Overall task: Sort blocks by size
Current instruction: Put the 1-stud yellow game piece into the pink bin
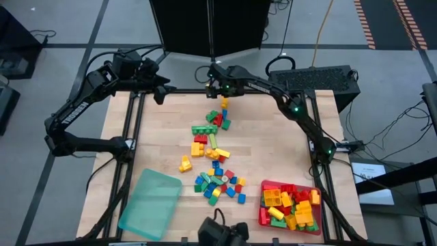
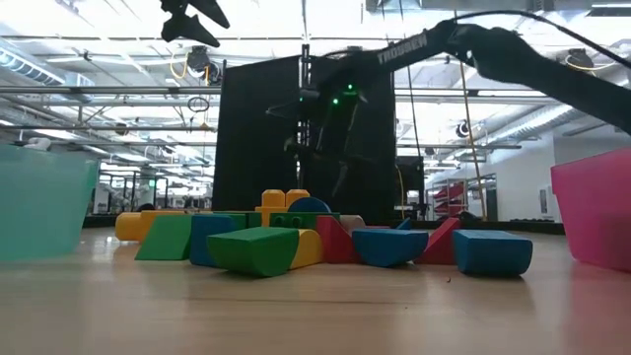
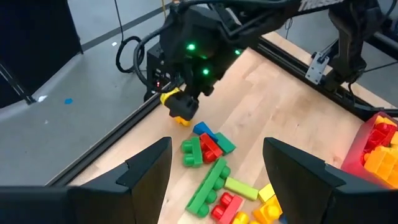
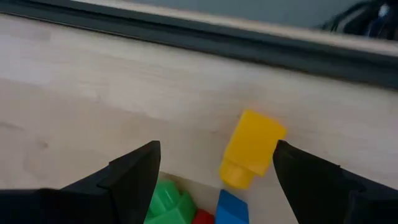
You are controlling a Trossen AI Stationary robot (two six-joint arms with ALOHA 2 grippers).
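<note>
Many red, yellow, green and blue blocks (image 1: 213,164) lie scattered down the middle of the wooden table. My right gripper (image 4: 216,148) hangs open over the far end of the scatter, pointing steeply down. A yellow block (image 4: 252,149) lies on the table below and between its fingers, untouched; it also shows as the yellow block (image 3: 180,112) under the right gripper (image 3: 186,99). A green block (image 4: 168,199) and a blue block (image 4: 231,205) lie just nearer. My left gripper (image 3: 217,146) waits open, raised over the table's far left corner (image 1: 160,92).
A red tray (image 1: 265,217) holding several yellow, red and green blocks sits at the near right. A translucent teal tray (image 1: 150,198) lies at the near left. Black frame rails (image 1: 133,130) run along the table's sides and far edge.
</note>
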